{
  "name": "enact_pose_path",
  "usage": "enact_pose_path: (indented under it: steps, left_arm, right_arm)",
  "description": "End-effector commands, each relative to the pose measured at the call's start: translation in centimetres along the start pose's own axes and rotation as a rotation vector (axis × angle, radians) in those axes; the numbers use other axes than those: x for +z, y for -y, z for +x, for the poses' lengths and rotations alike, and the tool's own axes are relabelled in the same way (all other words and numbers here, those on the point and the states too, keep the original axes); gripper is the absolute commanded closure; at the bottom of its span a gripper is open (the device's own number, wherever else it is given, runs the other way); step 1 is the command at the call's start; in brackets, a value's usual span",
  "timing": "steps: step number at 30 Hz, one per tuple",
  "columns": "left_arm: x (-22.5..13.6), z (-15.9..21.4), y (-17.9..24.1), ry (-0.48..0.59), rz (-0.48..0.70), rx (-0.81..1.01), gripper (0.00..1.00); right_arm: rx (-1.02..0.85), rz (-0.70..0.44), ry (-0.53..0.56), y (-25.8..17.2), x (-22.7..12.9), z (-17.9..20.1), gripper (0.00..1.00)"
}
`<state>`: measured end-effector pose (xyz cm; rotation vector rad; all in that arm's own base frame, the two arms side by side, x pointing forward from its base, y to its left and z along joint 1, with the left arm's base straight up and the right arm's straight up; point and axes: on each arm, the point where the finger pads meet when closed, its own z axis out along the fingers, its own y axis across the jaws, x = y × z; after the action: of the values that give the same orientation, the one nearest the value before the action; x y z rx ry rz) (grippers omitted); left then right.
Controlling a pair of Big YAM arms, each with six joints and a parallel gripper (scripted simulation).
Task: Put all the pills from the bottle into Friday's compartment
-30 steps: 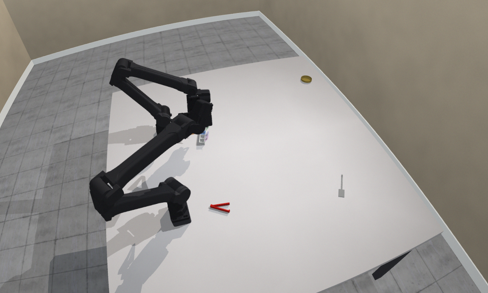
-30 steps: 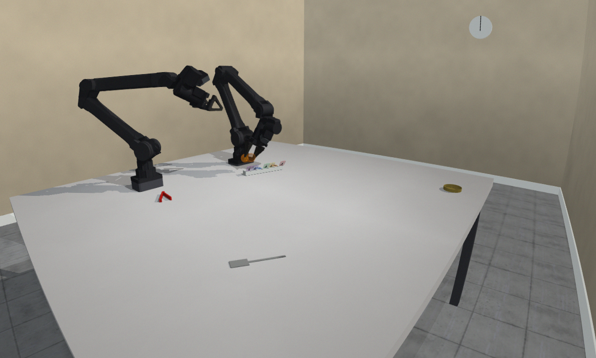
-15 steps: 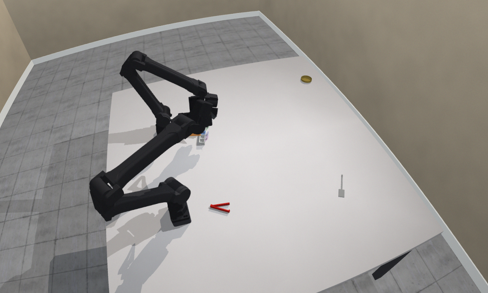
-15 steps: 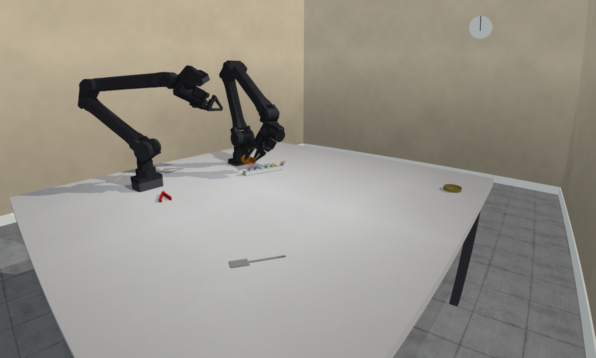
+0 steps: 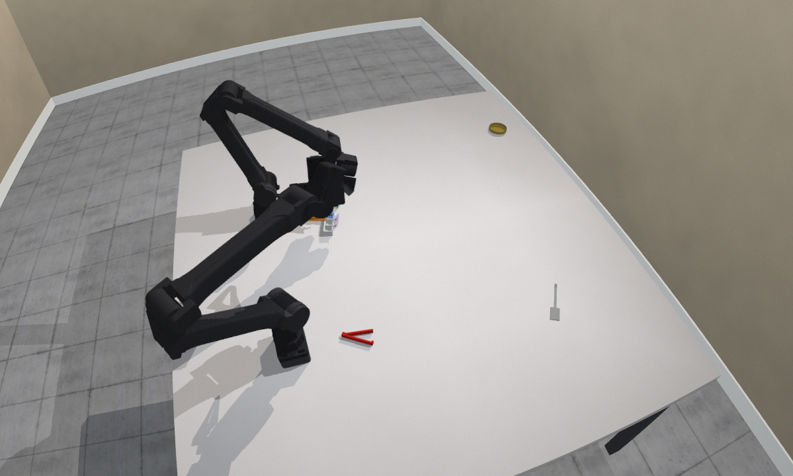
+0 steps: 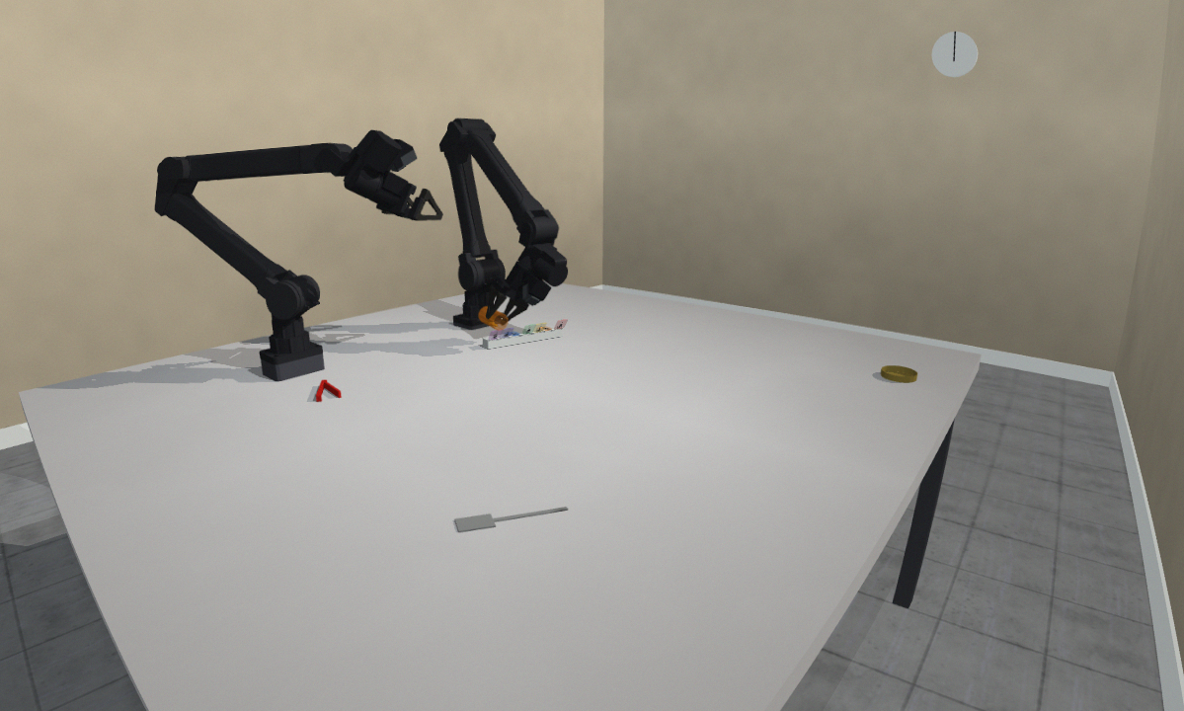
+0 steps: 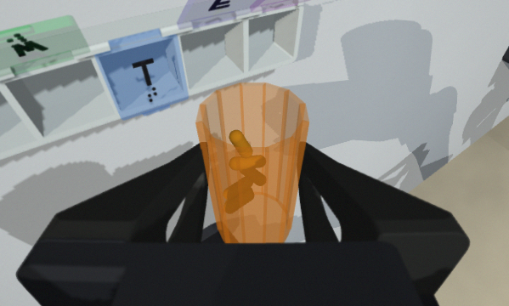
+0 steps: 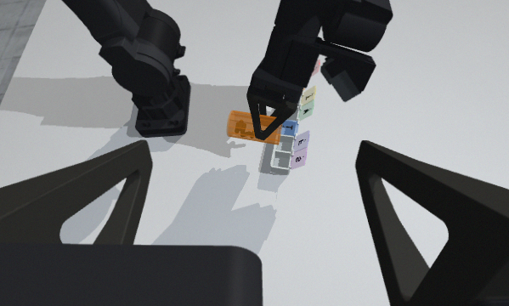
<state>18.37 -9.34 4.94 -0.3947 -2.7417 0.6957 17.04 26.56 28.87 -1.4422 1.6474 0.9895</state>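
My left gripper (image 7: 253,153) (image 6: 501,316) is shut on the orange bottle (image 7: 275,170) (image 8: 271,135). The bottle is tilted, its open mouth towards the organiser. Several pills (image 7: 241,163) lie inside, spread along its wall from near the base towards the mouth. The white organiser (image 7: 246,47) (image 8: 283,151) (image 6: 524,341) lies flat. Friday's compartment (image 7: 213,59) (image 8: 285,144) is open and looks empty, its purple lid (image 7: 207,10) (image 8: 302,141) folded back. The blue T lid (image 7: 141,74) (image 8: 289,127) beside it is shut. My right gripper is open and empty, high above the table.
The right arm reaches over the left one in the top view. A red V-shaped tool (image 5: 357,339) (image 6: 320,390) lies near the right arm's base. A grey spatula (image 5: 554,314) (image 6: 474,523) and a yellow-brown round cap (image 5: 497,128) (image 6: 899,373) lie farther off.
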Motion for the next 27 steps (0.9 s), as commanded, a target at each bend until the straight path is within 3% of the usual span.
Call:
enact_pose_path:
  steps: [1, 14, 27]
  left_arm:
    - [-1.7, -1.7, 0.7, 0.031, -0.016, 0.019, 0.64]
    - [-0.7, -1.8, 0.3, -0.123, 0.001, -0.064, 0.64]
    - [-1.0, -1.8, 0.4, -0.109, 0.0, -0.059, 0.64]
  right_arm:
    - [-0.022, 0.008, 0.023, 0.2, -0.5, -1.6, 0.0]
    - [-0.022, 0.008, 0.023, 0.2, -0.5, -1.6, 0.0]
    - [-0.022, 0.008, 0.023, 0.2, -0.5, -1.6, 0.0]
